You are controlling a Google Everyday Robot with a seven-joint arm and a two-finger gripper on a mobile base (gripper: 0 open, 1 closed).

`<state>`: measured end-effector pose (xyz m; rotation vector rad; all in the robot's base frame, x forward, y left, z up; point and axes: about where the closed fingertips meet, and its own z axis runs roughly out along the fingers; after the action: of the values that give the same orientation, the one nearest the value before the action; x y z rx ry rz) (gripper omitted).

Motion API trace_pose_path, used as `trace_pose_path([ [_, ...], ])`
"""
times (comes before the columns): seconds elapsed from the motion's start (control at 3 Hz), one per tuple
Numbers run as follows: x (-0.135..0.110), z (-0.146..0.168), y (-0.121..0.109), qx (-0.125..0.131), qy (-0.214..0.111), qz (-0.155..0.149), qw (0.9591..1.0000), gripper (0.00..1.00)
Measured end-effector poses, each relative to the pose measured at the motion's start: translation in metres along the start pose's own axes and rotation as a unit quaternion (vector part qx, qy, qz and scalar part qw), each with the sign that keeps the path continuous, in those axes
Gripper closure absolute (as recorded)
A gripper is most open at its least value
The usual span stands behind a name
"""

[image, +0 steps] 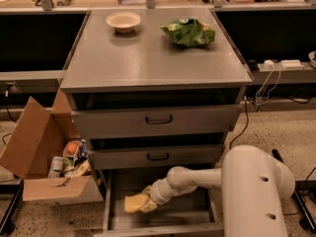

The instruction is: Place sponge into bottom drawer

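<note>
The pale yellow sponge point(133, 202) is low inside the open bottom drawer point(192, 216), at its left side, close to the grey floor. My gripper point(146, 202) reaches into the drawer from the right on the white arm point(197, 178) and its end is right at the sponge. I cannot tell whether the sponge rests on the floor or is held just above it.
A cream bowl point(123, 21) and a green snack bag point(188, 32) sit on the cabinet top point(148, 58). Two upper drawers point(158, 120) with dark handles are slightly open. An open cardboard box point(44, 167) with items stands left of the cabinet. Cables lie at the right.
</note>
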<state>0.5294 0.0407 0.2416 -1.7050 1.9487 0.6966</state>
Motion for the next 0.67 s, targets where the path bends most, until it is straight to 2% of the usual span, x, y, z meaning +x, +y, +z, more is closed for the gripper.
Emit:
trace_pose_path([
  [0.33,0.009,0.013,-0.012,0.000,-0.006,0.016,0.9999,1.00],
  [0.67,0.019,0.022,-0.025,0.001,-0.004,0.037,0.9993,0.82],
])
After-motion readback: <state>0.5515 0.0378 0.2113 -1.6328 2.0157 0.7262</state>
